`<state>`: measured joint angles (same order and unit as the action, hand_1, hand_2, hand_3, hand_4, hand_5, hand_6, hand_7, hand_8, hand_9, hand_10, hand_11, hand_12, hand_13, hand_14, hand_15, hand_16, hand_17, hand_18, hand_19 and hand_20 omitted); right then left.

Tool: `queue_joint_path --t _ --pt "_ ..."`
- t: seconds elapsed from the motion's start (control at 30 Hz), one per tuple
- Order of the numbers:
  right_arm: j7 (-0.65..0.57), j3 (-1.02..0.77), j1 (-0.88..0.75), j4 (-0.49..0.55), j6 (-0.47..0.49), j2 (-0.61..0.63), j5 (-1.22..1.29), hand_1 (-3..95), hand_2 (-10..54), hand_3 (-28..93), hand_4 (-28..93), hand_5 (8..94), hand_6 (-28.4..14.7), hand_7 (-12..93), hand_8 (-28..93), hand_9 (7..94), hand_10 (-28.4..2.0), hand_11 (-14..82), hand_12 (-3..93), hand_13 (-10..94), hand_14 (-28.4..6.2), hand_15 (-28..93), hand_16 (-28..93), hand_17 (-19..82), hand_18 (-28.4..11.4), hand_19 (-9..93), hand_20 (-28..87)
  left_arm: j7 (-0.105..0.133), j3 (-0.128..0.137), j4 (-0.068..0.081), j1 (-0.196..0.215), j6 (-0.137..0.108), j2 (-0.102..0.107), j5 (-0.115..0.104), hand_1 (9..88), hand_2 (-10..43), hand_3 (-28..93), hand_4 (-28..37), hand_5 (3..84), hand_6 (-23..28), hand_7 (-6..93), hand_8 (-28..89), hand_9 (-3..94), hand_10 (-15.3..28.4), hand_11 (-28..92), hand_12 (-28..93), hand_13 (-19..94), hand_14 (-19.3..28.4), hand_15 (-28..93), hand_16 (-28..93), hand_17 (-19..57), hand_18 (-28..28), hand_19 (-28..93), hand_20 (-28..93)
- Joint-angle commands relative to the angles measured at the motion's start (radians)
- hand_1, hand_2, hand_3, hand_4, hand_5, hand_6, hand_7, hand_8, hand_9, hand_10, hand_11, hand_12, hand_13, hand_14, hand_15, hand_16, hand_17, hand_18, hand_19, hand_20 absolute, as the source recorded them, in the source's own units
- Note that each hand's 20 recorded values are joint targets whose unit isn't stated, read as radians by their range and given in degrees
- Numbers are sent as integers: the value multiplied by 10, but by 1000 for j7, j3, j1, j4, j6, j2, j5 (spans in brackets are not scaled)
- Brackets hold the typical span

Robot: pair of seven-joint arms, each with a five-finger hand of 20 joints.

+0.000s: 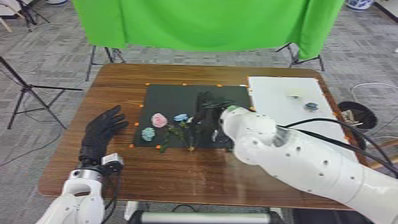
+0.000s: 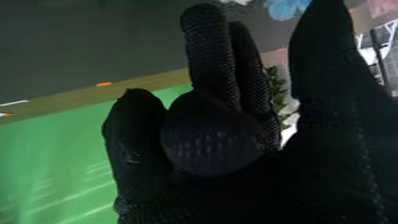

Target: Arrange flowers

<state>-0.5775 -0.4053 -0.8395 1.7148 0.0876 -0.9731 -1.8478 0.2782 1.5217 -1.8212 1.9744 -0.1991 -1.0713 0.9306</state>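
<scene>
In the head view, a pink oval flower (image 1: pixel 159 120), a blue-green ruffled flower (image 1: pixel 147 133) and a light blue flower (image 1: pixel 181 117) are seen grouped on a black rectangular mat (image 1: pixel 199 90), with thin green stems (image 1: pixel 173 131) laid beside them. The pink bloom is noted as the longest; the blue-green one is rounder.

A round black bin (image 1: pixel 358 123) is recorded on the floor beside the table's right edge; pale pieces (image 1: pixel 351 117) are contained in it (their kind cannot be told).

On a white rectangular sheet (image 1: pixel 275 87), a small pale object (image 1: pixel 294 94) and a small blue-grey rounded object (image 1: pixel 311 106) are laid near each other.

The right hand (image 1: pixel 206 116) is positioned over the mat, beside the light blue flower. Leafy green foliage (image 2: pixel 276 84) is seen beside it in the wrist view; the hand is mostly closed, but whether the foliage is gripped cannot be told.

The left hand (image 1: pixel 104 128) is held open at the mat's left, its fingers straight, with nothing gripped.
</scene>
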Motion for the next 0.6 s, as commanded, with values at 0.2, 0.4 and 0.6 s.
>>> queue_joint_path --t 0.2,0.4,0.6 --pt "-32 -229 27 126 -45 189 -101 332 -95 655 -132 653 2 141 -84 750 -154 114 153 937 -10 601 271 683 -116 932 541 -30 -11 11 35 6 -8 -1 189 -13 714 -283 439 -9 146 -80 441 125 181 112 377 168 303 4 62 151 108 204" --pt "-119 -365 3 91 88 293 -98 285 -95 648 -140 486 -11 93 -56 510 -216 62 150 874 -39 596 294 612 -142 932 522 -35 -8 8 45 5 -7 -1 189 -13 714 -283 439 -9 146 -80 441 125 181 112 376 169 303 4 63 151 107 204" --pt "-172 -459 -85 3 182 335 -63 222 -95 602 -172 336 -30 36 -36 374 -249 28 132 837 -65 585 269 563 -168 929 468 -38 -8 5 44 4 -7 3 192 -14 715 -283 439 -10 147 -80 440 125 181 112 376 169 303 4 62 152 109 205"
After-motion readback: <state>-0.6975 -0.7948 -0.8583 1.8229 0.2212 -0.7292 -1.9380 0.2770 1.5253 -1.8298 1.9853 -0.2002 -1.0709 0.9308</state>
